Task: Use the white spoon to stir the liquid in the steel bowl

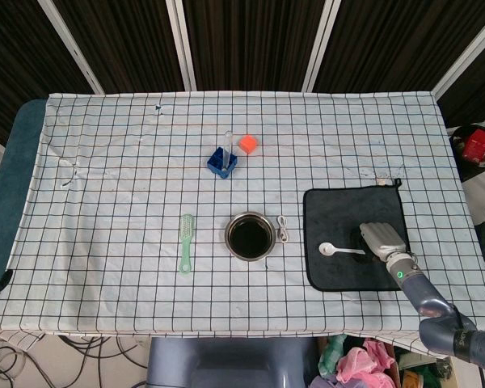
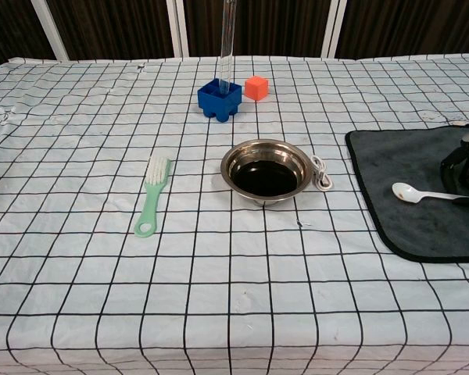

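Grasping the slim white plastic spoon's (image 1: pixel 337 250) handle on the dark cloth mat (image 1: pixel 331 218), right hand (image 1: pixel 381 240); round shiny steel bowl (image 1: pixel 250 235) just beside the mat.

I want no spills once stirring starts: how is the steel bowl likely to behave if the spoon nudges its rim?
The steel bowl looks thin-walled and light, so it may slide on the checked cloth. Its wide flared rim and low shape suggest it won't tip easily. The dark liquid sits well below the rim and adds a little weight, so a gentle nudge probably won't slosh it out.

Spoon (image 1: pixel 336 250) lies on the mat (image 1: pixel 331 214) right of the bowl (image 1: pixel 250 236) — brush (image 1: pixel 186 242) left.
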Controlling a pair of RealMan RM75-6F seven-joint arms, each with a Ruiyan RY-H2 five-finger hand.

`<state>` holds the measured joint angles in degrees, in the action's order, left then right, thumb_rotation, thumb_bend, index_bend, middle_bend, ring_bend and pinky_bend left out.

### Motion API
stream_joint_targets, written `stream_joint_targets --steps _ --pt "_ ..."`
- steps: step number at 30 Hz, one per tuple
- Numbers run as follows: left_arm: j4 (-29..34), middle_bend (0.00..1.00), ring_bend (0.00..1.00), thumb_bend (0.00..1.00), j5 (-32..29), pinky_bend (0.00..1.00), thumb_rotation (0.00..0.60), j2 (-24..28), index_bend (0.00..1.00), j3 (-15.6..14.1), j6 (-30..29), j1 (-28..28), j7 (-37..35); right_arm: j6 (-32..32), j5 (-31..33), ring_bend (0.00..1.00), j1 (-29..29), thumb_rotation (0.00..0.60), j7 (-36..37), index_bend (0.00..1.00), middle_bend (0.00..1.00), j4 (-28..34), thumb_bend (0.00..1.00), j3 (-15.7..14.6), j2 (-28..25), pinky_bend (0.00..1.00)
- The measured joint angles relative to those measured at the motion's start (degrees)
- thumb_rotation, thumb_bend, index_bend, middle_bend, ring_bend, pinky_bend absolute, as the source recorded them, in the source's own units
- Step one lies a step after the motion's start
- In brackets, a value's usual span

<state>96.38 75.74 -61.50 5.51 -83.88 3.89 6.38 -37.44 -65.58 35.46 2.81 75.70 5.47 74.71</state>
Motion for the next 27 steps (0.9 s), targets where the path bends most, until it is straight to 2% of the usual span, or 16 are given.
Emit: stream_joint_targets --steps 27 --pt "-0.09 0.03 0.0 0.24 -0.04 0.0 0.6 0.1 0.08 0.03 0.13 0.05 -0.3 -0.28 0.33 0.99 0.42 0.6 -0.3 0.62 0.81 0.8 0.45 -0.35 -0.29 0.98"
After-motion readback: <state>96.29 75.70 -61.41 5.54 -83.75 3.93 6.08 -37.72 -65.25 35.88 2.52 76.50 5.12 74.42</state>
